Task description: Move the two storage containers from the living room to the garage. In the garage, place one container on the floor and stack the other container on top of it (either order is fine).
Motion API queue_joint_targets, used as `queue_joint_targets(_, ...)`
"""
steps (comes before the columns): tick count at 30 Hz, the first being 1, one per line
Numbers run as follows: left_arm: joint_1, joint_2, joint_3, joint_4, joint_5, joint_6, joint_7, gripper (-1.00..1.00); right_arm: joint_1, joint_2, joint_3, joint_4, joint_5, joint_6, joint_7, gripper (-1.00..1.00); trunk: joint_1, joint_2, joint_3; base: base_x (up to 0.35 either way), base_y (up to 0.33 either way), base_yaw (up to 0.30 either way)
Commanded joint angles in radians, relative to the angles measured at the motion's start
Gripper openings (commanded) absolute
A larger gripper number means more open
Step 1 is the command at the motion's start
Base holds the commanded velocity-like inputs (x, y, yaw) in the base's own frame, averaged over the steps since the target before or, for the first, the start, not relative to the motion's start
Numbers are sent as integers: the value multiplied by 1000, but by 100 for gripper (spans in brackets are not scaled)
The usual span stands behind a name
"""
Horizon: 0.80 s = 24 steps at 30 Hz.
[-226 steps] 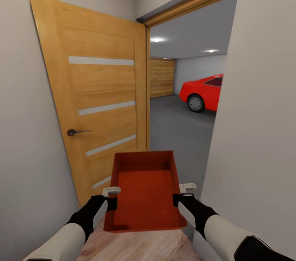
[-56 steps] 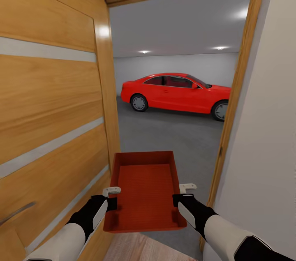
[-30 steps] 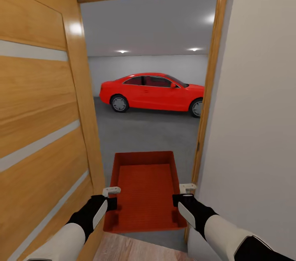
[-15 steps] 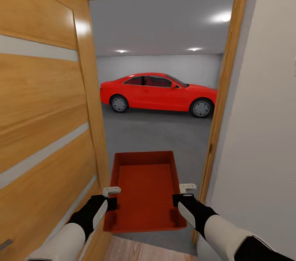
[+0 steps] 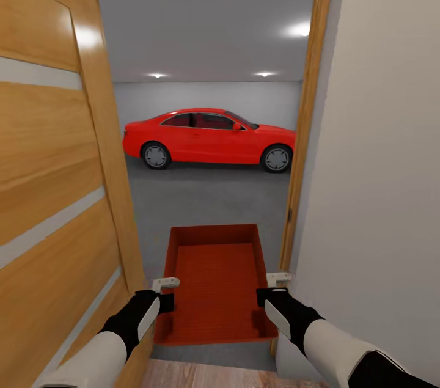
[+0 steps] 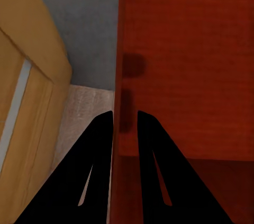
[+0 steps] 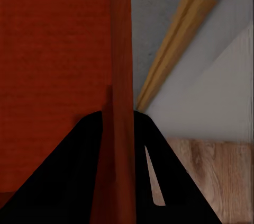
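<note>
garage [image 5: 208, 192] doorway; both jaws clamp plain orange-red open-top container's [image 5: 214, 278] side walls

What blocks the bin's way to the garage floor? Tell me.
Nothing visible blocks it. The bin, pinched by the left gripper and right gripper, faces an open doorway; the door and frame flank it. The red car is parked far across the floor.

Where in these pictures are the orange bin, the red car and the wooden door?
storage container [image 5: 215, 281]: head view, on its ribbed inner floor.
red car [image 5: 208, 139]: head view, on its side door panel.
wooden door [image 5: 49, 186]: head view, on its open leaf.
</note>
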Motion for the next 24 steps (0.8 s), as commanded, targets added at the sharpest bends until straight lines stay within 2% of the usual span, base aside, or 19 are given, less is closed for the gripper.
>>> queue_joint_targets(1,1,25,-7,-5,-29,8,27,-100,-1,-1,-4,0,-18,6,-8,-100,0,-1,0,0,0,-246)
queue_joint_targets(9,1,25,-7,-5,-29,13,24,-100,-1,-1,-4,0,-18,6,-8,-100,0,-1,0,0,6,-215)
queue_joint_targets(20,1,25,-7,-5,-29,17,21,-100,-1,-1,-4,0,-18,6,-8,-100,0,-1,0,83,242,-16)
queue_joint_targets(24,1,25,-7,-5,-29,12,23,-100,-1,-1,-4,0,-18,6,-8,-100,0,-1,0,34,103,-2)
